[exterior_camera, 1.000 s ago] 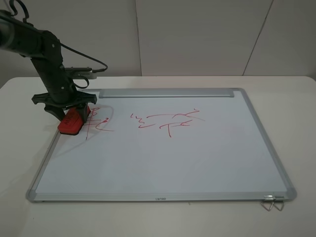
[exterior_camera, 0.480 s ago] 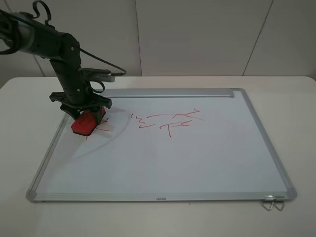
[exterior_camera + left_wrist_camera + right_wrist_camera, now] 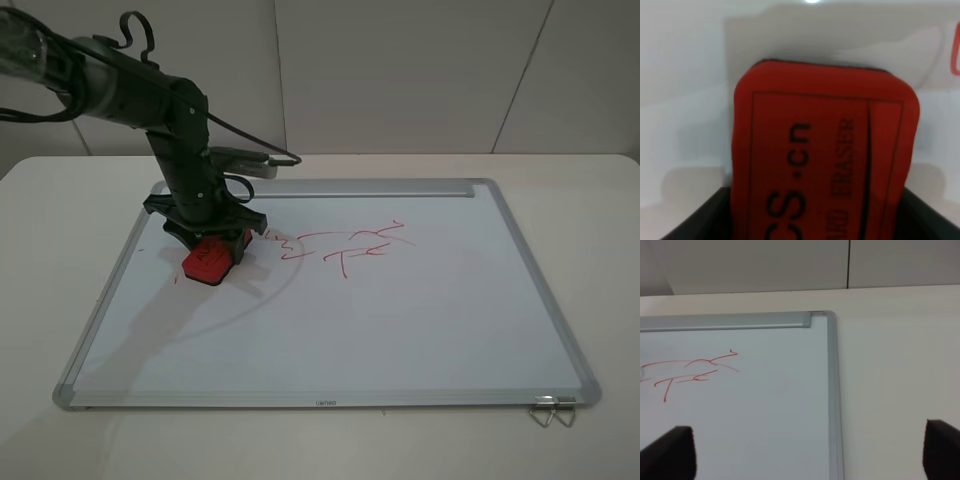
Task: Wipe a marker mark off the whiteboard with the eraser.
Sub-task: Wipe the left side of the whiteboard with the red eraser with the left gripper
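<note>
The whiteboard (image 3: 350, 330) lies flat on the table. My left gripper (image 3: 212, 246) is shut on the red eraser (image 3: 209, 261) and presses it onto the board's left part. In the left wrist view the eraser (image 3: 825, 150) fills the frame, dark lettering up, between my dark fingers (image 3: 695, 225). Of the thin marker mark (image 3: 176, 281) only a tiny red tick shows, left of the eraser; the rest is under the eraser or gone. The right gripper (image 3: 805, 455) is open short of the board's near side and does not show in the exterior view.
The wider red scribble (image 3: 345, 245) sits just right of the eraser, also in the right wrist view as the scribble (image 3: 690, 370). A silver bar (image 3: 340, 188) runs along the far edge. Metal clips (image 3: 553, 412) lie by the near right corner.
My left arm has slid the eraser rightward across the thin scribble. The strokes seen a second ago no longer show, and the eraser now sits close to the wider scribble.
</note>
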Action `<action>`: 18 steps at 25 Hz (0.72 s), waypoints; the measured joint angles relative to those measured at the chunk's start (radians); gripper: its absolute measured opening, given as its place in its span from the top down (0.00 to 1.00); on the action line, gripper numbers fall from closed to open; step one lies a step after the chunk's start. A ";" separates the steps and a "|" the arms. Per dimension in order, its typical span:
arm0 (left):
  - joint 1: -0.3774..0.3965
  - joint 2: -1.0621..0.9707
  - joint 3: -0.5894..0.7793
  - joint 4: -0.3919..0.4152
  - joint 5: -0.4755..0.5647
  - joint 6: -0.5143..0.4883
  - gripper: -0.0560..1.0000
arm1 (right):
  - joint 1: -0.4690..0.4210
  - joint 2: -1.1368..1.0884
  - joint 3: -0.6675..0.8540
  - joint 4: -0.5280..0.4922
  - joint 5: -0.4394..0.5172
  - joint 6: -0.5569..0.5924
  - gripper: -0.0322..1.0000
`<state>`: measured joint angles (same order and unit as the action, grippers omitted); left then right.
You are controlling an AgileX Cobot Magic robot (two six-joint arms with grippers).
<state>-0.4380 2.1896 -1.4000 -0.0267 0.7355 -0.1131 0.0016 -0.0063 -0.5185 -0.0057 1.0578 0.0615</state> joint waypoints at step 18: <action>0.105 -0.118 0.209 -0.001 -0.026 -0.007 0.39 | 0.000 0.000 0.000 0.000 0.000 0.000 0.17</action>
<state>-0.3332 2.0721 -1.1912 -0.0281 0.7093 -0.1197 0.0016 -0.0063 -0.5185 -0.0057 1.0578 0.0615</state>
